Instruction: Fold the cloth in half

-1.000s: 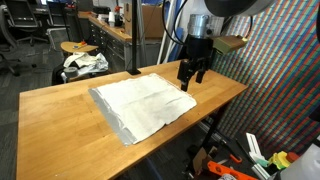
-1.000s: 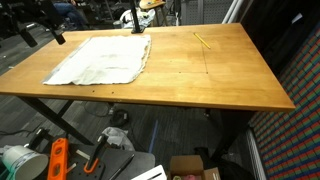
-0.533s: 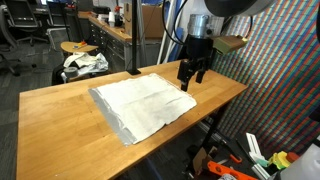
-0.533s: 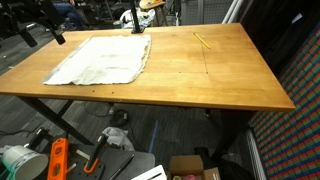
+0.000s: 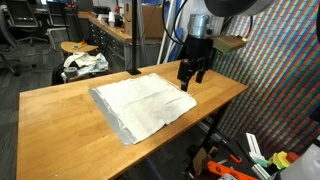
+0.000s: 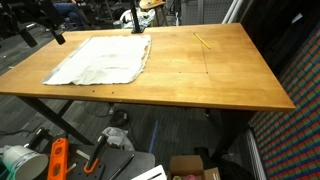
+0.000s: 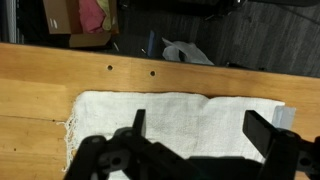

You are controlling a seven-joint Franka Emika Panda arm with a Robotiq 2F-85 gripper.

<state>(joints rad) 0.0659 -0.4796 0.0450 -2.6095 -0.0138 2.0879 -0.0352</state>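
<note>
The cloth point(image 5: 140, 105) is a plain off-white towel with a soft weave. It lies spread flat, a little wrinkled, on the wooden table point(image 5: 55, 115). The gripper point(image 5: 189, 86) hangs over the cloth's edge, at 2 o'clock from its middle. The jaws stand wide apart and grasp nothing. In the wrist view the cloth lies beneath both fingers point(image 7: 136, 124).

Wide-apart fingers point(image 7: 262, 132) over off-white cloth point(image 7: 190, 120) on wooden table point(image 7: 40, 90)

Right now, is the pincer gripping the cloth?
No, in the wrist view the pincer stands wide open above the cloth, which lies flat with nothing pinched.
</note>
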